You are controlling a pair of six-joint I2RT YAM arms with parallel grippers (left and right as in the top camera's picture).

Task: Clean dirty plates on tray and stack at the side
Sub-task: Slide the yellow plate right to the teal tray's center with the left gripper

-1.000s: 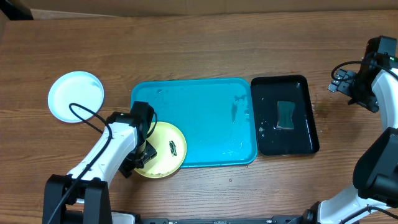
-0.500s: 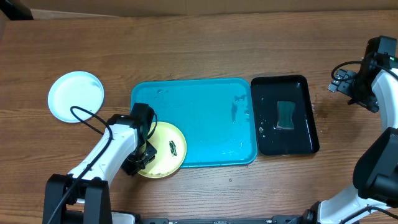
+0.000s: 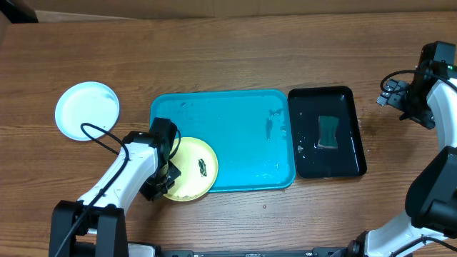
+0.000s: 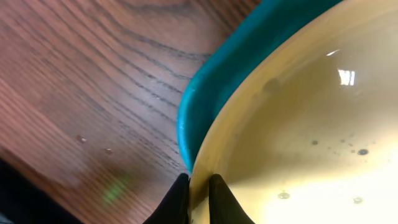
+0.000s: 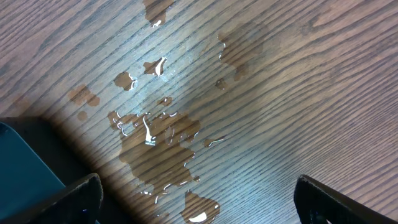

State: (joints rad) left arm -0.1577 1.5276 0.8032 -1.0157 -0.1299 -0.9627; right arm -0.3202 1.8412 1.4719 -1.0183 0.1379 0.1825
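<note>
Our left end effector (image 4: 198, 186) pinches the rim of the yellow plate (image 4: 298, 124) at a corner of the tray (image 4: 249, 56). We should grip firmly and lift level, while the right end effector (image 5: 199, 196) hangs spread.

The yellow-green plate (image 3: 193, 173) is partly hidden by the left hand (image 3: 166, 187); its dark smear (image 3: 203, 168) can be made out.

- left arm (image 3: 118, 178): reaches in from the near edge of the desk (image 3: 235, 50), forearm angled up and right, wrist bent downward
- left end effector (image 4: 198, 200): fingers almost together, pinching the rim of the yellow-green plate (image 4: 298, 124)
- right arm (image 3: 435, 93): folded at the far right
- right end effector (image 5: 199, 199): fingers spread wide, hanging above the desk
</note>
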